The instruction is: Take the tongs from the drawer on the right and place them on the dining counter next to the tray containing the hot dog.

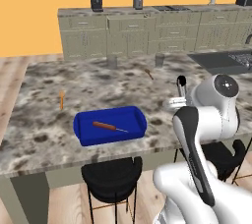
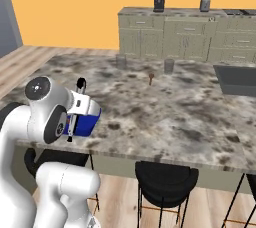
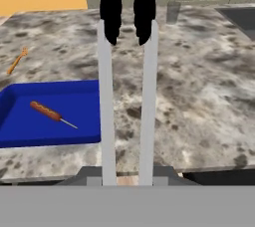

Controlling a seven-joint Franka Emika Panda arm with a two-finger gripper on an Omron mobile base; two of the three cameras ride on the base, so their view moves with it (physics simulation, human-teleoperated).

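Hand view: gripper [image 3: 127,178] pressed together on the tongs [image 3: 106,96], fingertips mostly hidden behind the two silver arms, which run up the frame to black tips near the top edge. Tongs held above the dining counter [image 3: 199,96], near its front edge, just right of the tray [image 3: 50,136]; whether they touch the stone, cannot tell. Tray's left end cut off here. Hot dog [image 3: 46,111] lies inside the tray, tilted, pale stick end toward the tongs. Thin orange stick [image 3: 17,61] on the counter beyond the tray, well apart. Left base view: arm's white elbow blocks the counter's right front; one black tong tip [image 1: 181,81] shows above it, gripper itself hidden. Right base view: arm covers most of the tray, a blue corner [image 2: 86,123] visible. Two grey cups [image 1: 160,60] and a small brown item [image 1: 148,73] farther back, too small to identify. No readable writing anywhere.
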